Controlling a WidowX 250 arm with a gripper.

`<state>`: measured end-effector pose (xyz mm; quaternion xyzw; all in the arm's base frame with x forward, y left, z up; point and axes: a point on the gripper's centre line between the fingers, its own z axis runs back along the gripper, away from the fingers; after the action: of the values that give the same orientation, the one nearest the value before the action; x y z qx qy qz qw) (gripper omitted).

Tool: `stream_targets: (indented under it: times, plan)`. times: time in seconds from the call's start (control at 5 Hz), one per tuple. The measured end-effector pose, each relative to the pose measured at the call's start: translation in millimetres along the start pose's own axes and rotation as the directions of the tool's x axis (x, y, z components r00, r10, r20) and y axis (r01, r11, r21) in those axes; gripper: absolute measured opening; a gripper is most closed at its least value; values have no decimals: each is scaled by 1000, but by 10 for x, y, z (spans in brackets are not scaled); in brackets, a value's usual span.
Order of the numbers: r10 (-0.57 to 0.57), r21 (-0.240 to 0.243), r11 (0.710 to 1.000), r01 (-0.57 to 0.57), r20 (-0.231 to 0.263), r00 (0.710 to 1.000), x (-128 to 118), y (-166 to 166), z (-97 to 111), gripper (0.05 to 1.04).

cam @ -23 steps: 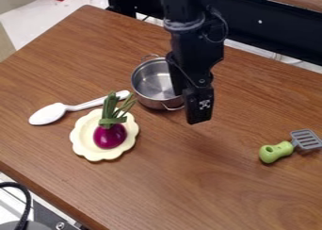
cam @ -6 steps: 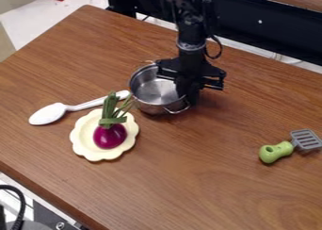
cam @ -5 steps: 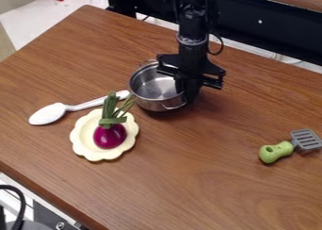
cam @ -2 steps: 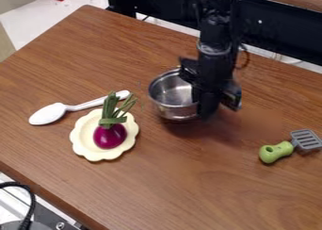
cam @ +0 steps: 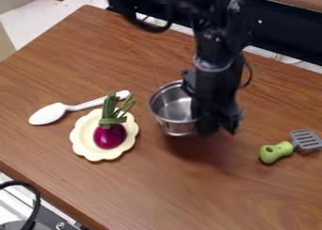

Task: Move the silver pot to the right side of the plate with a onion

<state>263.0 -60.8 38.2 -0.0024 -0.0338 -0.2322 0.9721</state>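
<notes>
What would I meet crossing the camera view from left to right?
White plastic spoon → purple onion with green tops → shiny silver metal pot → green-handled grey slotted spatula

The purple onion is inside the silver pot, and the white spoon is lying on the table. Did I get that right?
Not quite! The purple onion is on the pale yellow plate, not inside the silver pot. You can see that in the camera view. The white spoon is lying on the table, just like you said.
</notes>
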Motion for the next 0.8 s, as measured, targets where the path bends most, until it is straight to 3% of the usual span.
stream_targets:
  times: [0.4, 0.8]
  plan:
    - [-171, -54, 984, 170, -13, 985, -332, -340, -92, 57]
    - [-234, -25, 972, 234, 6, 972, -491, -456, -205, 57]
